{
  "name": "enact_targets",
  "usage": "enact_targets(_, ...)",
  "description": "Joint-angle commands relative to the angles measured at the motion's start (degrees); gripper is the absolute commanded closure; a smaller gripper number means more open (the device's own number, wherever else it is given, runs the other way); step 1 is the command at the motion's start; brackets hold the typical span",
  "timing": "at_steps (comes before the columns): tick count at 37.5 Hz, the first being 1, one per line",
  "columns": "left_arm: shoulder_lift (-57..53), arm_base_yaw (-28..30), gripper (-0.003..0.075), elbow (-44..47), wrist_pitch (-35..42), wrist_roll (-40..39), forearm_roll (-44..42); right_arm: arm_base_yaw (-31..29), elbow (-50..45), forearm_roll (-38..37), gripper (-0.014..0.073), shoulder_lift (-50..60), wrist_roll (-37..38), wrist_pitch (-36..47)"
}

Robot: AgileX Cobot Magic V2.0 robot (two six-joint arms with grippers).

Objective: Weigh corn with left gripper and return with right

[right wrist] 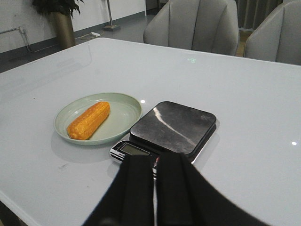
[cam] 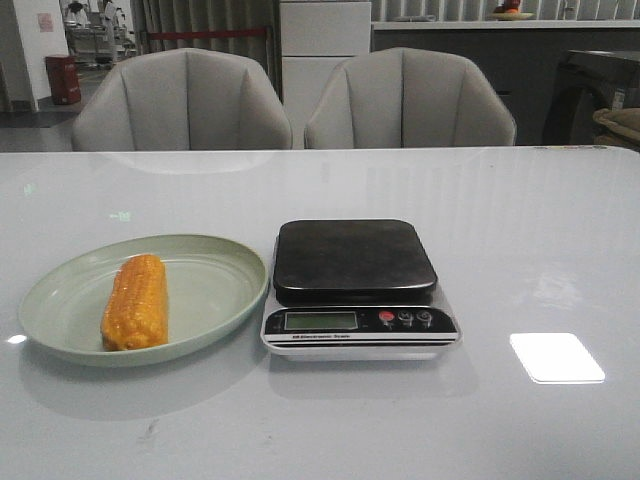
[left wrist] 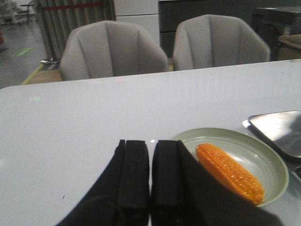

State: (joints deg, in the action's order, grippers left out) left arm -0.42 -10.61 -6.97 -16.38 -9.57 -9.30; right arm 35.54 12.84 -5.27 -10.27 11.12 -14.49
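Note:
The orange-yellow corn [cam: 135, 302] lies on the pale green plate [cam: 215, 300] at the table's front left. It also shows in the left wrist view [left wrist: 230, 173] and the right wrist view [right wrist: 89, 120]. A black kitchen scale [cam: 355, 285] stands just right of the plate, its platform bare. My left gripper [left wrist: 150, 146] is shut and empty, held above the table to the left of the plate [left wrist: 275, 165]. My right gripper [right wrist: 155, 160] is shut and empty, held above the table on the near side of the scale [right wrist: 174, 126]. Neither gripper shows in the front view.
Two grey chairs [cam: 180, 100] [cam: 410, 100] stand behind the far edge of the white glossy table [cam: 520, 230]. A bright light patch [cam: 556, 357] reflects on the table at the front right.

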Motion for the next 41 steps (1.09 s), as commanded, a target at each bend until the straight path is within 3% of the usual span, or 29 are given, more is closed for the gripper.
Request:
enact_targets(1, -0.5, 4.7, 0.0606, 1.9, 8.8, -0.2, 3.0, -0.4, 1.5, -0.8, 0.0400, -0.5, -0.7, 5.0)
enact_targets(4, -0.7, 7.8, 0.0606, 5.1, 12.7, -0.2, 2.7, -0.4, 1.5, -0.8, 0.0400, -0.5, -0.7, 5.0)
enact_targets(8, -1.2, 7.8, 0.0606, 9.3, 19.7, -0.1, 1.1, -0.4, 1.5, -0.8, 0.0400, -0.5, -0.7, 4.9)
enact_targets(41, -1.1, 6.0, 0.0606, 9.2, 18.4, -0.1, 3.5, -0.4, 1.5, -0.8, 0.0400, -0.5, -0.7, 4.7)
